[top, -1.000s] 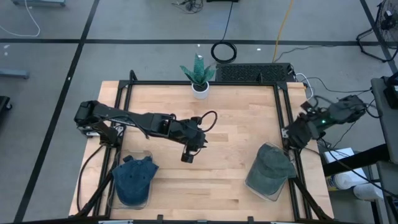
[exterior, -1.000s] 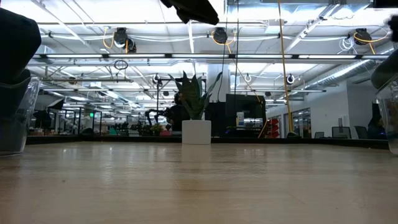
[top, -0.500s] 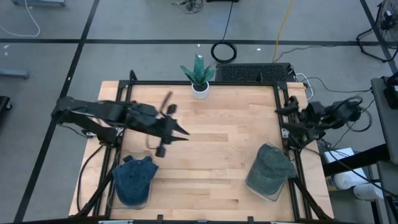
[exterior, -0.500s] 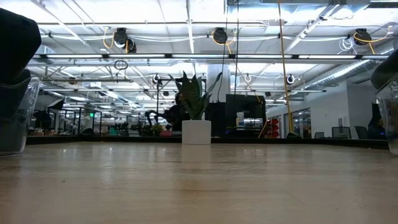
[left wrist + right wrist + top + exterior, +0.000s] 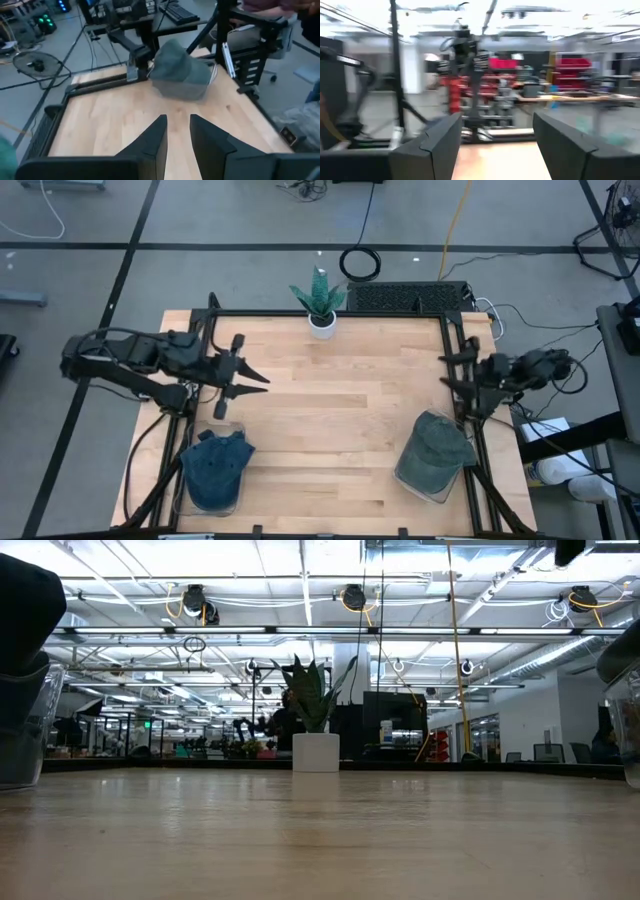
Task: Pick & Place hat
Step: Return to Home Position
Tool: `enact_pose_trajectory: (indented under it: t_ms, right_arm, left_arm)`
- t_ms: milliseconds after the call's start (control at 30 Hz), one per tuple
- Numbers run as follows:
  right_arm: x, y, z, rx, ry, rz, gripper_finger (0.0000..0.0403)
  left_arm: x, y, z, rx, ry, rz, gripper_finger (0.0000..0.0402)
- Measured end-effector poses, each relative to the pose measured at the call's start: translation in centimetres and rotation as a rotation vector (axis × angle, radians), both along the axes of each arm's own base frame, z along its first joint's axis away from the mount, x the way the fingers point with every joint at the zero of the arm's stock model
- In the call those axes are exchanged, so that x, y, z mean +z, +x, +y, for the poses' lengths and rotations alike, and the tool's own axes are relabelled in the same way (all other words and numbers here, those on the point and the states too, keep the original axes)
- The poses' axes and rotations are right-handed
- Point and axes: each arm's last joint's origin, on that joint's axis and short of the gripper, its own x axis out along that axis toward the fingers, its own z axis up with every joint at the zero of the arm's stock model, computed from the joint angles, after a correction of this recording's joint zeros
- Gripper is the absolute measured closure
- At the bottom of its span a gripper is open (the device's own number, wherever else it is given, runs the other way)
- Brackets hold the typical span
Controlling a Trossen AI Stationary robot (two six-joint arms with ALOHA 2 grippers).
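Note:
A blue hat (image 5: 215, 468) sits crown up on a clear container (image 5: 24, 730) at the table's near left corner. A grey-green hat (image 5: 436, 446) sits the same way on a second clear container (image 5: 418, 482) at the near right; the left wrist view shows this hat (image 5: 179, 70) far ahead. My left gripper (image 5: 256, 375) hangs over the table's left side, level, pointing toward the right edge, open with a narrow gap (image 5: 178, 125). My right gripper (image 5: 450, 372) is by the right edge, beyond the grey-green hat, open wide (image 5: 497, 130). Neither touches anything.
A potted plant (image 5: 320, 300) stands at the middle of the far edge (image 5: 315, 730). A black frame (image 5: 330, 314) runs round the table. Bare wood (image 5: 340, 430) lies between the two hats. Cables and a black pad lie beyond the far edge.
My left arm has drawn back from the table's middle toward the left edge, and its gripper has turned only a little and left the low view. My right gripper has moved from beside the grey-green hat toward the far edge. Both hats have stayed put.

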Motion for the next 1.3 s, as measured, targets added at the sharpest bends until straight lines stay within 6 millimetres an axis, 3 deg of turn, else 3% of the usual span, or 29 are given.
enact_pose_trajectory:
  t_ms: [100,300,400,567,800,967,1167,1300]
  right_arm:
    - [-0.5,-1.7,-1.0,-0.07,-0.011,-0.017,0.017]
    - [-0.5,-1.4,-1.2,-0.205,-0.027,-0.028,0.017]
    - [-2.1,-0.3,-0.8,-0.276,-0.041,-0.029,0.017]
    - [-5.7,1.5,0.2,-0.212,-0.03,-0.09,0.017]
    - [-10.3,3.1,1.1,-0.146,-0.046,-0.047,0.0171]
    - [-10.4,3.1,1.3,-0.077,-0.086,-0.022,0.0176]
    - [-9.9,3.0,0.2,-0.247,-0.012,-0.112,0.0177]
    - [-10.0,3.5,-0.4,-0.257,0.002,-0.108,0.0177]
  left_arm:
    - [-2.3,-1.5,0.8,0.027,-0.002,-0.035,0.0309]
    - [-6.6,-5.1,2.4,0.115,-0.036,-0.162,0.0309]
    - [-8.9,-6.1,2.7,0.135,-0.042,-0.188,0.0309]
    - [-11.5,-7.6,3.0,0.162,-0.066,-0.2,0.0309]
    - [-13.6,-8.5,2.8,0.078,-0.07,-0.265,0.0309]
    - [-15.1,-9.1,2.8,0.074,-0.072,-0.264,0.0309]
    - [-15.8,-9.9,3.1,0.111,-0.068,-0.307,0.0309]
    - [-16.1,-10.6,3.2,0.11,-0.073,-0.319,0.0309]
